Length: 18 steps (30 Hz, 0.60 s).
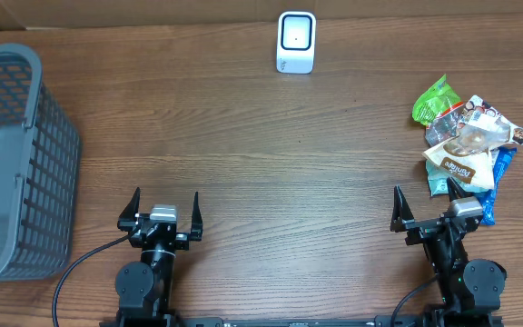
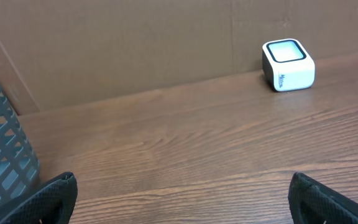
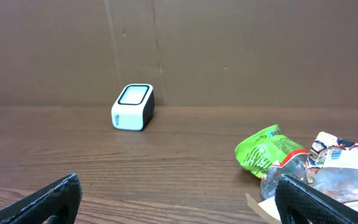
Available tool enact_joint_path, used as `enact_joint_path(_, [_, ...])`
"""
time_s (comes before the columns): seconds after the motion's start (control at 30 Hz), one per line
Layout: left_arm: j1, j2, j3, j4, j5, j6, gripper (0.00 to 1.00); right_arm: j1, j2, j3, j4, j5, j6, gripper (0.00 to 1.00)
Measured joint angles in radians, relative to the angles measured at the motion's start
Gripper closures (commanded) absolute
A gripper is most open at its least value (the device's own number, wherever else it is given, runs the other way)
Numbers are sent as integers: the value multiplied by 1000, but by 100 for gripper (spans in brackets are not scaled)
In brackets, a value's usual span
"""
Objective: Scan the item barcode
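At near edge, left gripper and right gripper gape wide; basket far left, packets right.

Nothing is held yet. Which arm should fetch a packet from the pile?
Right. The packet pile lies just ahead of the right gripper, jaws open; the left gripper sits far off, beside the basket.

Left gripper: black pointed fingers, silver block behind them. Right gripper same. Black cable behind each hand.
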Motion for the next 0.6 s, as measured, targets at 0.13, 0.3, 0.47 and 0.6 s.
enact_joint_path(0.13, [0,0,0,0,0,0,0,0,0,0,0,0,0,0])
enact_joint_path(0.3, [0,0,0,0,0,0,1,0,0,0,0,0,0,0])
enact_joint_path(0.47, [0,0,0,0,0,0,1,0,0,0,0,0,0,0])
enact_joint_path(0.6, [0,0,0,0,0,0,1,0,0,0,0,0,0,0])
